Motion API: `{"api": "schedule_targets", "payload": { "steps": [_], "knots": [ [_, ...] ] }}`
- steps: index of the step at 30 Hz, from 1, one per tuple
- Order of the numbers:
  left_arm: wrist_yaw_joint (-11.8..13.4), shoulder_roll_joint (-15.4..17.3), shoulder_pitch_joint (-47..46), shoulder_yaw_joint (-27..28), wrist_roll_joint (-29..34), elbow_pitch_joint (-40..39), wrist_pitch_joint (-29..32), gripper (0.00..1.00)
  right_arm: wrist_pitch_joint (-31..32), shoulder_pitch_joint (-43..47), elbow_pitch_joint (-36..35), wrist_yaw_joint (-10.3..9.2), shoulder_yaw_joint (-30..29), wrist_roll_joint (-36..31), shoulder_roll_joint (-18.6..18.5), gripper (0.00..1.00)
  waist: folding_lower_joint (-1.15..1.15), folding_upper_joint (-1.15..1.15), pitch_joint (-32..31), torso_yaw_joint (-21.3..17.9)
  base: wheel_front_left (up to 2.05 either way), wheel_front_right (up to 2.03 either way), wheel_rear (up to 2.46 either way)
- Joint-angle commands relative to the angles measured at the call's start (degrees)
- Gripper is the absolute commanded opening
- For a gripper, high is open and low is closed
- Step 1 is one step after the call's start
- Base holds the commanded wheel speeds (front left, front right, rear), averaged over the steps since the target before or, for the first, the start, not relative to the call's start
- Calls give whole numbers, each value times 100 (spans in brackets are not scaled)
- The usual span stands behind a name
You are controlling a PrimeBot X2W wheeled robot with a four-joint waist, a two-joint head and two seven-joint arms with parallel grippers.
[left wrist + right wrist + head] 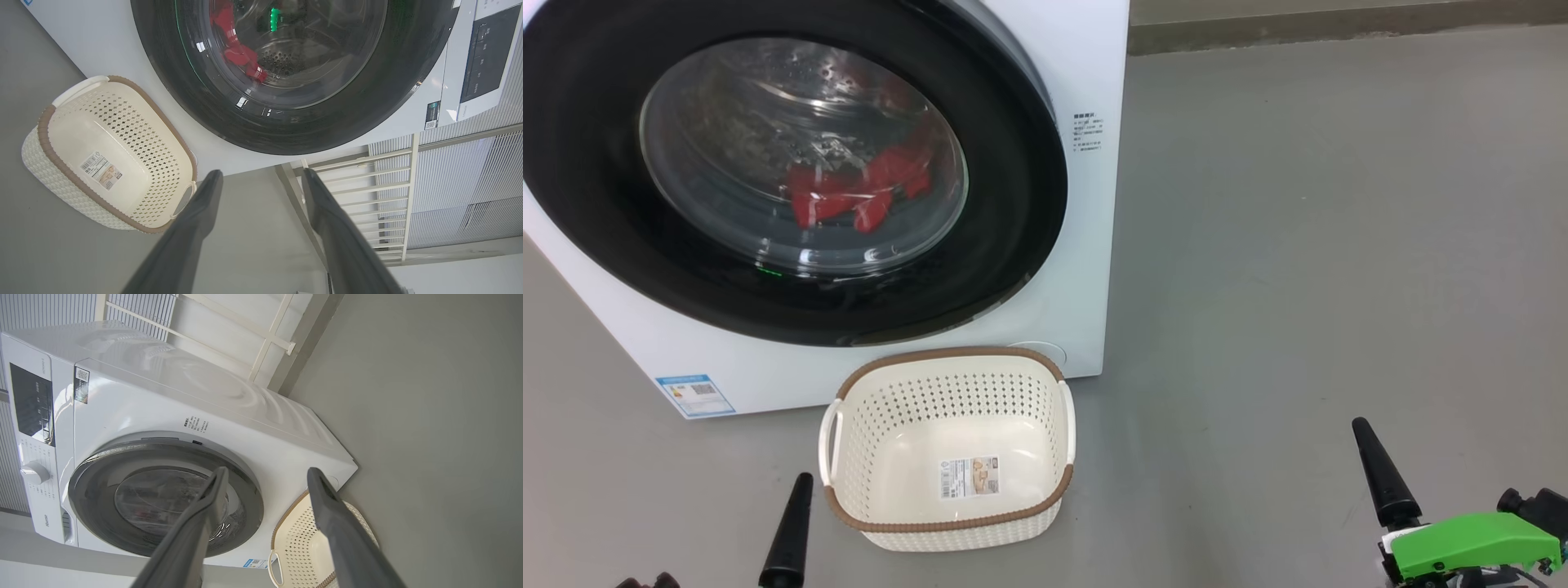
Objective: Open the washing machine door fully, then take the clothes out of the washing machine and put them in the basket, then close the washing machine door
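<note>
Now | basket (947, 400) beside left pincer (261, 174) | right pincer (267, 472) well apart

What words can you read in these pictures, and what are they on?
"Hisense", it seems: the brand mark on the front of the white washing machine.
The black print on its front: too small to read.
The blue sticker at its bottom corner: too small.
The sticker with barcode inside the basket: too small.
The control panel: blurred.
</note>
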Motion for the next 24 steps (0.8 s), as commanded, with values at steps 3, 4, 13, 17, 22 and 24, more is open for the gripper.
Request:
{"api": "schedule_targets", "payload": {
  "steps": [3,4,13,17,22,24],
  "knots": [
    [-18,98,-250,67,376,-205,-112,100,-115,-291,-172,1,71,-442,-116,100,-1,0,-9,-7,0,0,0],
    [-19,101,-252,66,463,-218,-129,100,-132,-297,-179,1,74,-539,-119,100,-1,0,-10,-9,0,0,0],
    [-21,139,-254,40,1283,-316,-265,100,-266,-345,-220,1,217,-1242,-168,100,-1,0,-17,-24,0,0,0],
    [-23,151,-268,27,1647,-359,-333,100,-333,-368,-248,1,302,-1534,-205,100,-1,0,-20,-27,0,0,0],
    [-24,158,-277,25,2086,-384,-418,100,-418,-387,-277,1,388,-1884,-250,100,-1,0,-30,-28,0,0,0],
    [-25,163,-282,24,2246,-386,-452,100,-451,-394,-283,1,432,-2018,-273,100,-1,0,-33,-29,0,0,0]
  ]
}}
